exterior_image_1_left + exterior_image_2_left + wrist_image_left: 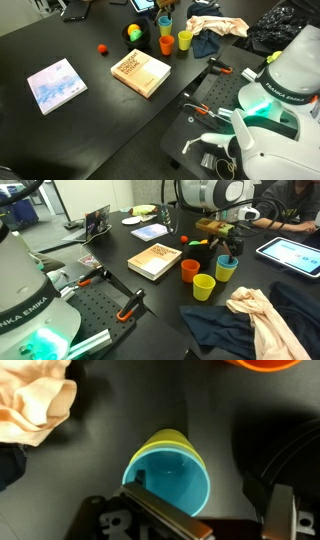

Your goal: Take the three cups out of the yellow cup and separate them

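A blue cup (170, 482) sits nested inside a yellow-green cup (160, 440); the pair stands on the black table in both exterior views (226, 268) (164, 22). My gripper (210, 498) is open directly above it (230, 246). One finger is over the blue cup's inside, the other outside its wall. The plain yellow cup (204, 287) stands alone in front, also in an exterior view (184, 40). An orange cup (190, 270) stands next to it (166, 44), and its rim shows in the wrist view (265, 363).
A tan book (153, 260) (140, 72) lies near the cups. Peach cloth (255, 315) (35, 400) and a dark garment (215, 328) lie beside them. A small red ball (102, 47), a yellow-green ball (134, 33), a pale notebook (56, 85) and a tablet (290, 252) are on the table.
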